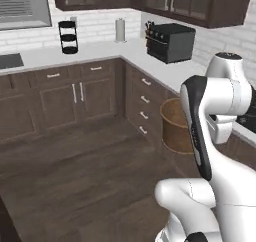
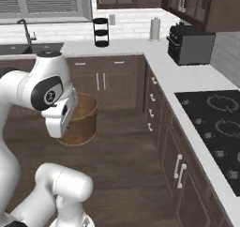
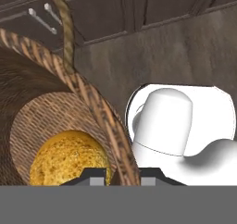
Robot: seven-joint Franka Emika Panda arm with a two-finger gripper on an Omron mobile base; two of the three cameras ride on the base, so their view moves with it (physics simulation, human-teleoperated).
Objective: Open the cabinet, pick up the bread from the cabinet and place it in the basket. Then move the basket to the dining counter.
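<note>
One bread (image 3: 69, 158) lies on the floor of the basket (image 3: 95, 107), lower left of the hand view. The gripper (image 3: 121, 176) pinches the basket's rim between closed jaws. A rim grip could let the basket tilt or slip in transit, spilling the bun. Fingertips are mostly cut off; the dining counter cannot be made out.

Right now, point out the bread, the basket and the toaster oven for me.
bread (image 3: 69, 159), hand view, on its domed golden top.
basket (image 2: 86, 120), right base view, on its woven outer wall.
toaster oven (image 1: 170, 42), left base view, on its dark front face.
</note>
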